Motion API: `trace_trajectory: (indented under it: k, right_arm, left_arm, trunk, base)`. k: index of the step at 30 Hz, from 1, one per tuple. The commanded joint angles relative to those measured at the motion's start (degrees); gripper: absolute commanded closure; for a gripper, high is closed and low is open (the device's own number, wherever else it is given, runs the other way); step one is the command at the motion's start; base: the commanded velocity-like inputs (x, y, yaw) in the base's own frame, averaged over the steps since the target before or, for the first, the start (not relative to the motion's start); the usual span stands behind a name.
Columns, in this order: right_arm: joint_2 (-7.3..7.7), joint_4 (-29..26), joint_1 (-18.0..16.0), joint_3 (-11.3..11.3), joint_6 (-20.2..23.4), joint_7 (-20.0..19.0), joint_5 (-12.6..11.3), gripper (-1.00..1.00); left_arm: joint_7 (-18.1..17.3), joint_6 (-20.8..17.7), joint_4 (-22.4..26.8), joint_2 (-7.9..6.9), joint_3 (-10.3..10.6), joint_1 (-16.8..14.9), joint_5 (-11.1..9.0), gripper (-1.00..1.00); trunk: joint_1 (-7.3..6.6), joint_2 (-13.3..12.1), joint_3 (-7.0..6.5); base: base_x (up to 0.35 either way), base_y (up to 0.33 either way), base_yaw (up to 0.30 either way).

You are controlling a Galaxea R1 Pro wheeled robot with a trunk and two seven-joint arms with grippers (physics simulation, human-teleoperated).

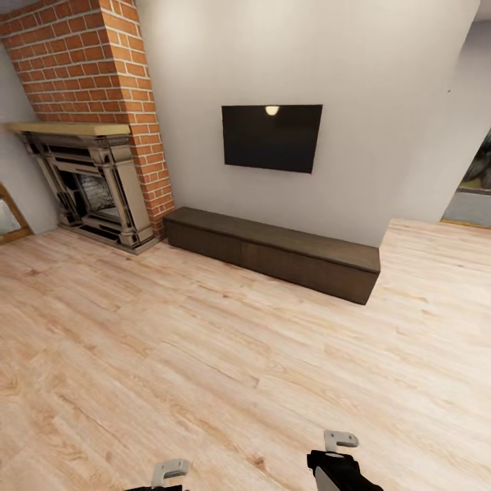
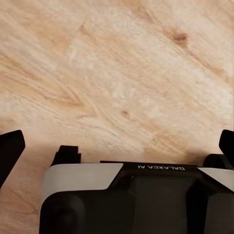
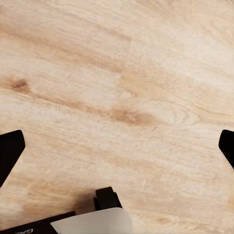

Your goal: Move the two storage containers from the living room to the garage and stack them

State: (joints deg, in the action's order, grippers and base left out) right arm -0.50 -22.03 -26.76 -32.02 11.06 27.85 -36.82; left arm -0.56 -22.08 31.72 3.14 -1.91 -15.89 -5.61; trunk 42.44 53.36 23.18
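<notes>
The two storage containers are out of view, and so is the garage. I am in the living room, over light wood planks [image 1: 204,354]. My left gripper [image 2: 118,146] hangs above the planks, open, its dark fingertips [image 2: 9,151] spread wide with nothing between them. My right gripper [image 3: 118,148] is open in the same way, holding nothing, fingertips [image 3: 9,151] far apart over bare planks. Both arms show at the lower edge of the head view, left [image 1: 170,470] and right [image 1: 341,457].
Ahead, a long low dark bench [image 1: 273,252] stands against a white wall under a black wall-mounted screen [image 1: 271,138]. A brick fireplace [image 1: 95,184] fills the left corner. A doorway [image 1: 474,191] opens at the far right. Wide open planks lie between me and the bench.
</notes>
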Motion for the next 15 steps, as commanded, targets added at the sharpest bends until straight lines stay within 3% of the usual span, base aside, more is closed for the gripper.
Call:
trace_trajectory:
  k: [1,15]
  right_arm:
    - [0.06,-0.1,0.0,-0.5,0.4,0.4,-0.3,-1.0]
    - [0.06,-0.1,0.0,-0.5,0.4,0.4,-0.3,-1.0]
  left_arm:
    - [-0.1,-0.4,0.1,0.03,-0.2,0.0,-0.5,-1.0]
    - [-0.1,-0.4,0.1,0.02,-0.2,0.0,-0.5,-1.0]
  trunk:
    - [0.04,0.0,0.09]
    - [0.04,0.0,0.37]
  base:
    - [0.329,0.0,0.244]
    - [0.329,0.0,0.244]
